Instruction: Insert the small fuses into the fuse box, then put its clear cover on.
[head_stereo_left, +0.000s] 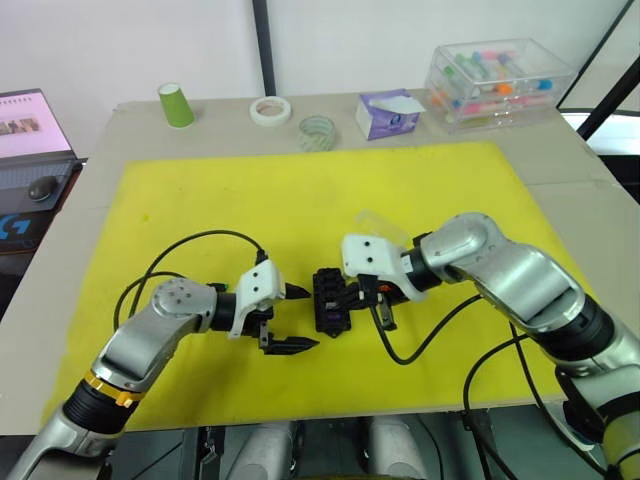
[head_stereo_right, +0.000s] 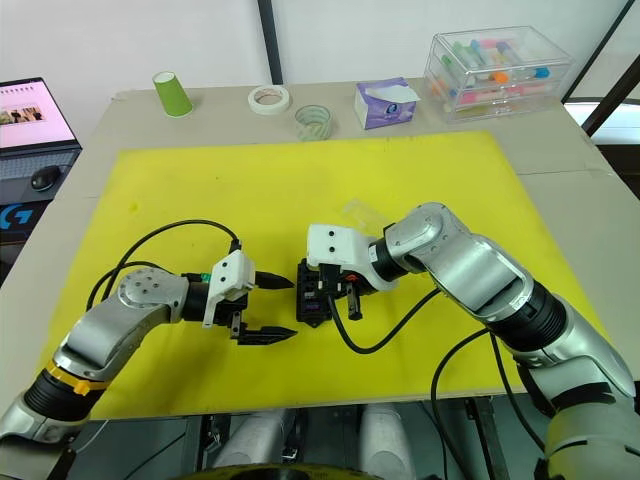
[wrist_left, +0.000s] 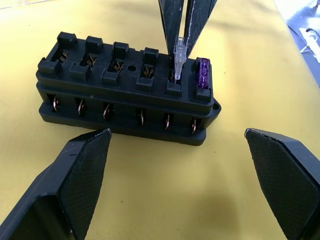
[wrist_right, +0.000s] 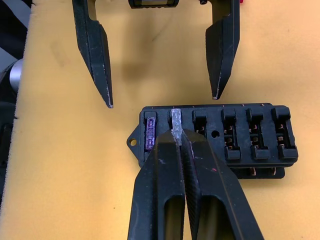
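The black fuse box lies on the yellow mat, between my two grippers. A purple fuse sits in its end slot. My right gripper is shut on a grey-clear fuse, holding it upright with its blades at the mouth of the slot beside the purple one. The other slots look bare. My left gripper stands open just left of the box, its fingers apart and touching nothing. The clear cover lies on the mat just behind my right wrist.
The yellow mat covers most of the table. Along the far edge stand a green cup, two tape rolls, a purple tissue box and a big clear case of coloured tubes. A screen sits off the left side.
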